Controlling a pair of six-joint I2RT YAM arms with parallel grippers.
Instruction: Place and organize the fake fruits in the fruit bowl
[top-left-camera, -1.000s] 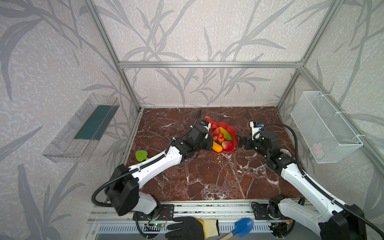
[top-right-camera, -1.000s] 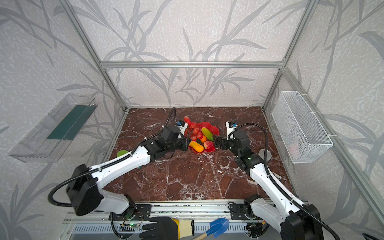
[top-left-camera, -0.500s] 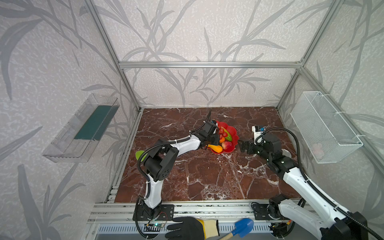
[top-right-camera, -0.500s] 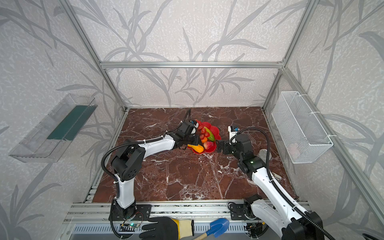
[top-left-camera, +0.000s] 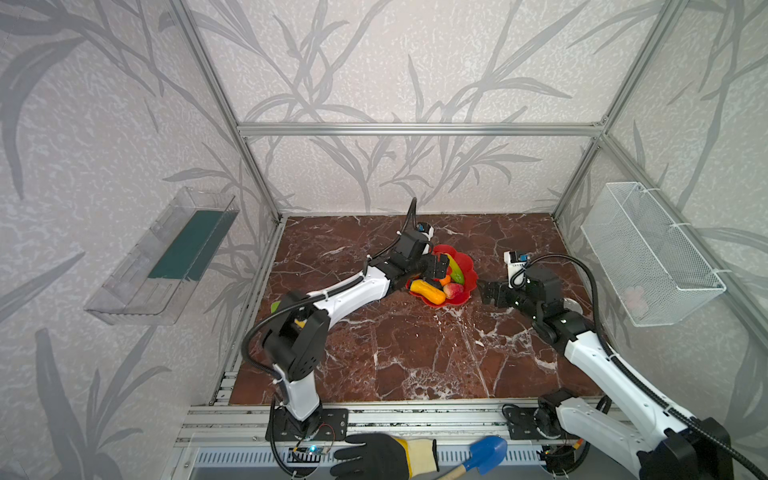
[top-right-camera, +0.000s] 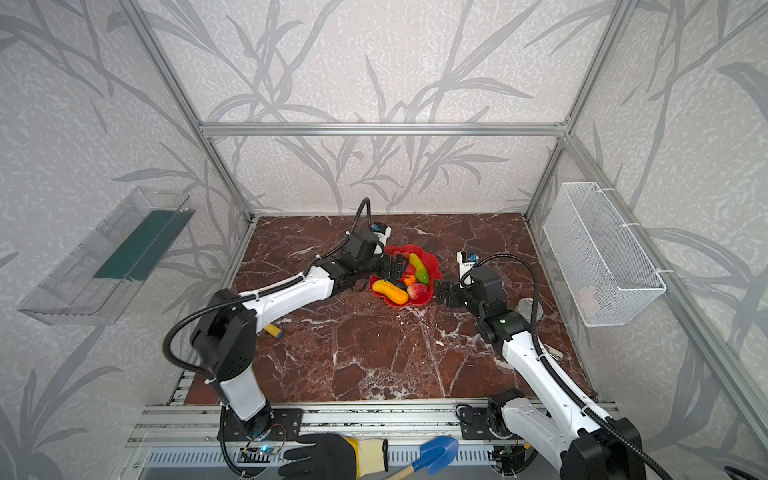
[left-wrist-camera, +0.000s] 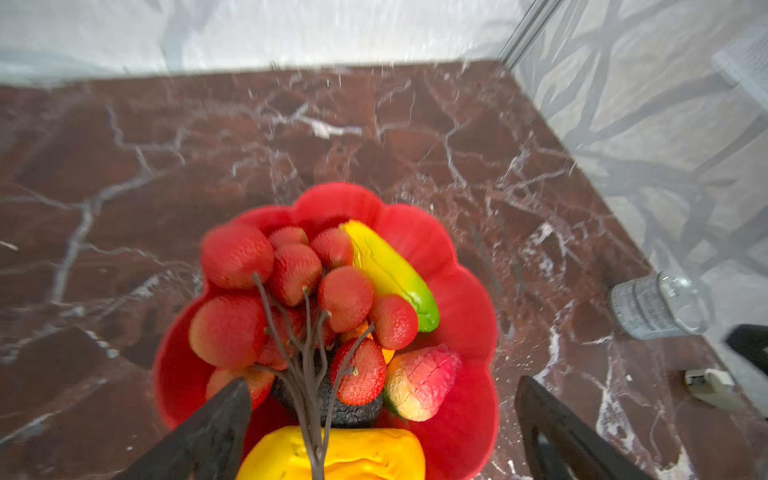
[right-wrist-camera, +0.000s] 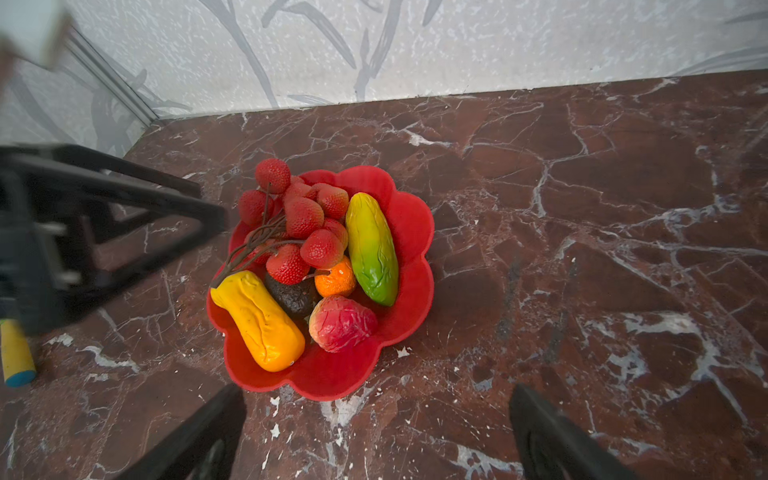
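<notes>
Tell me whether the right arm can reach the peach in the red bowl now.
Probably yes. The peach lies uncovered at the bowl edge nearest the open right claw, bare marble between; the left claw hangs over the berries, aside.

Near the left edge of the bench the left arm hides most of the green toy shovel (only a green sliver and part of the yellow handle show); the red berries cover most of the blackish oval.
</notes>
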